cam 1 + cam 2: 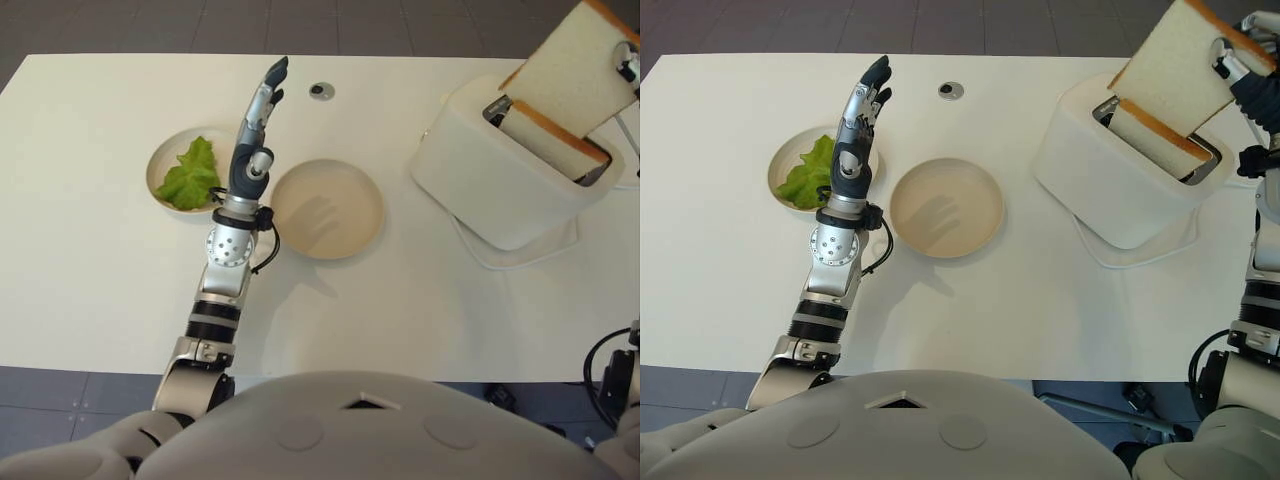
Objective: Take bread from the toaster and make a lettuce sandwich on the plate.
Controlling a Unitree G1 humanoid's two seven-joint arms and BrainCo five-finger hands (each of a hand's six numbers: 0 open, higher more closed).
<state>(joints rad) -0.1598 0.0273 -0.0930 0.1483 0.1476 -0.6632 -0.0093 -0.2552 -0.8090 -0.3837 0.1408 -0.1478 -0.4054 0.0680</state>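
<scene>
A white table (720, 300) seen from above, from my robot's head camera. At 2 o'clock stands a white toaster (1110, 190). The right hand (1250, 90) is above it, at the picture's top right corner, fingers pinched on the upper edge of 1 bread slice (1180, 70). That slice hangs tilted, with its lower edge just over the slot. I cannot tell whether it is fully clear of the toaster. A 2nd slice (1150, 135) sits in the slot beneath it, leaning the same way.

At the centre of the table is the plate (970, 235), with nothing on it. Just beside it, at 9 o'clock, a smaller dish (790, 140) holds the lettuce (805, 180). The left hand (855, 130) stands raised between dish and plate, fingers straight and pressed together, pointing toward 12 o'clock and holding nothing.

I judge this to be step 1: drawing the 1st slice from the toaster. Nothing of the sandwich is built yet.

The next move calls for lifting the slice clear of the slot, carrying it toward 8 o'clock and laying it flat on the plate. The pinch is near 1 edge, so the slice may swing or slip on the way.
</scene>
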